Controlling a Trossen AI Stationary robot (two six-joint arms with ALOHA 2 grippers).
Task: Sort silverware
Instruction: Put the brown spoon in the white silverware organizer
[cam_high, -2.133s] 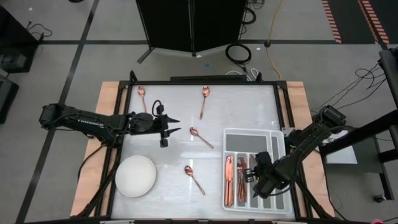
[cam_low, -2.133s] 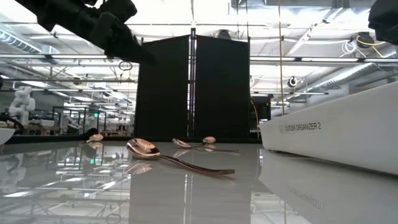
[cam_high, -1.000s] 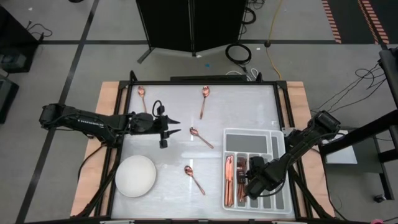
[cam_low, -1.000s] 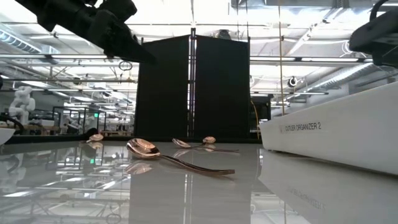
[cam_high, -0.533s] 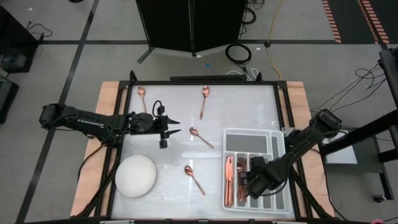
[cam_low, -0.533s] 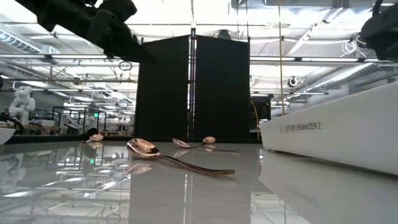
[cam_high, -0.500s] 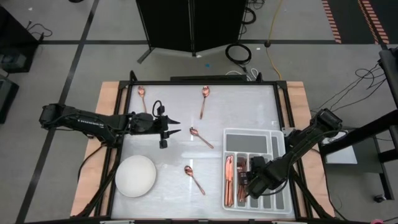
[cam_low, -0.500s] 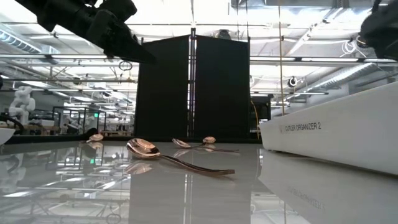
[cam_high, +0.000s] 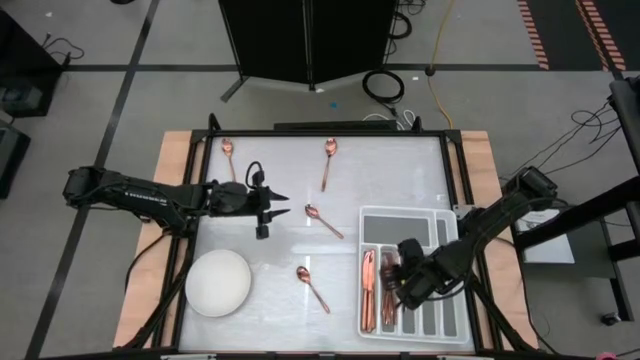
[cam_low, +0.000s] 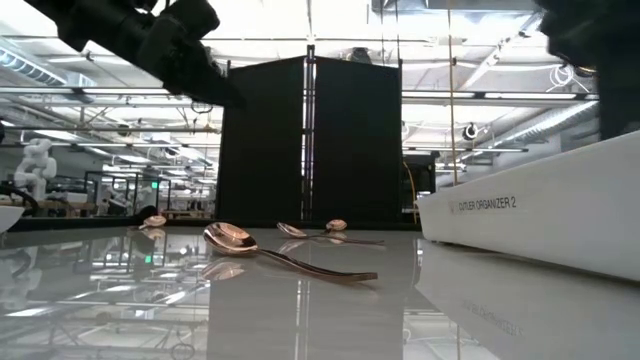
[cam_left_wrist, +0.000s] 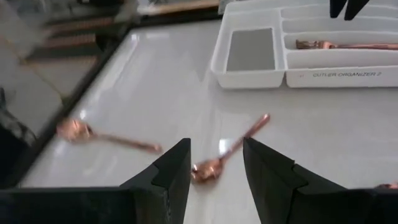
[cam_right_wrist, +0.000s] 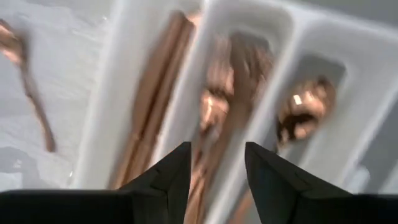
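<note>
Fingers on both arms are spread apart and hold nothing. Those of the right gripper (cam_high: 399, 283) hang over the grey divided tray (cam_high: 449, 236) at the bench's right front. Its wrist view looks down between two dark fingers (cam_right_wrist: 166, 173) into narrow compartments: one with long straight copper pieces (cam_right_wrist: 157, 127), the next with forks (cam_right_wrist: 225, 99), the next with a spoon (cam_right_wrist: 303, 111). The left gripper (cam_high: 283, 204) hovers over the middle left of the bench (cam_high: 390, 170), pointing toward a loose spoon (cam_high: 322, 220) lying just ahead of it.

Four spoons lie loose on the bench: that central one, one near the front (cam_high: 312, 287) between the white bowl (cam_high: 218, 283) and the tray, one at the far left corner (cam_high: 229, 154) and one at the far middle (cam_high: 328, 160). They lie well apart from one another.

Each piece is slim, rigid, polished rose-gold metal, with a rounded bowl tapering into a thin handle (cam_low: 320, 268). They are probably light, but slick. The bench is glossy white and mirrors the spoons, so a pinched handle may skid or spin. The handle lies nearly flat on the surface, leaving little room beneath. The best hold is likely across the narrow handle near its middle, fingers on either side, with the bowl end avoided since its curve would squirt free.
</note>
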